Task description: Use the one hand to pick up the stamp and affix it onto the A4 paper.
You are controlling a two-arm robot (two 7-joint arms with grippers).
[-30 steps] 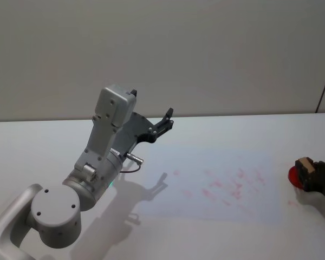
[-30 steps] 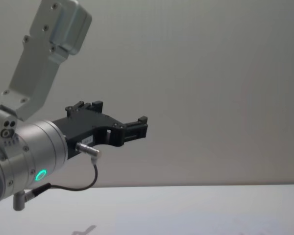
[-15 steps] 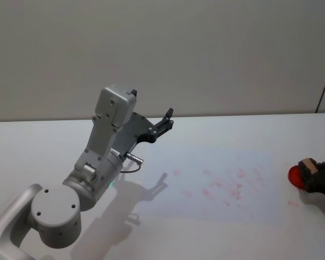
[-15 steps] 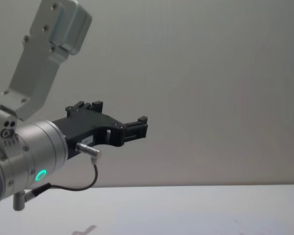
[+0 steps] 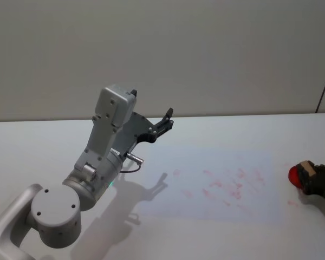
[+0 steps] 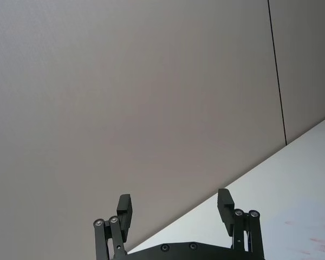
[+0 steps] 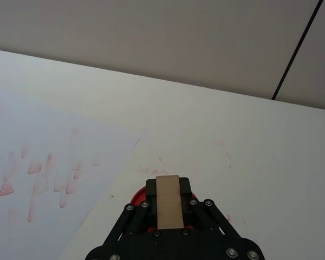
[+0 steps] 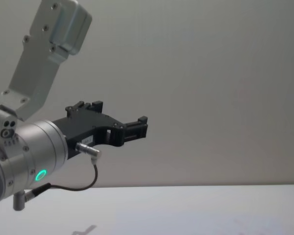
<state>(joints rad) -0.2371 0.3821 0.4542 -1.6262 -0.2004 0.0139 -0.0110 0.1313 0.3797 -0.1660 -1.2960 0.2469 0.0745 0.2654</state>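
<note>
The right gripper (image 5: 310, 176), at the right edge of the head view, pinches the stamp (image 7: 167, 201) just right of the A4 paper (image 5: 260, 208). The step in hand looks like the carry: shift left over a bare patch, keep the red face flat, then press straight down. The stamp's long axis runs along the fingers, tan end uppermost and red part tableward. The left gripper (image 6: 173, 205) hangs raised at centre left, fingers spread

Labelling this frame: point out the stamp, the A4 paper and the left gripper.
stamp (image 7: 168, 201): right wrist view, on its tan end.
A4 paper (image 5: 262, 210): head view, on a bare patch.
left gripper (image 6: 174, 196): left wrist view, midway between its fingertips.
</note>
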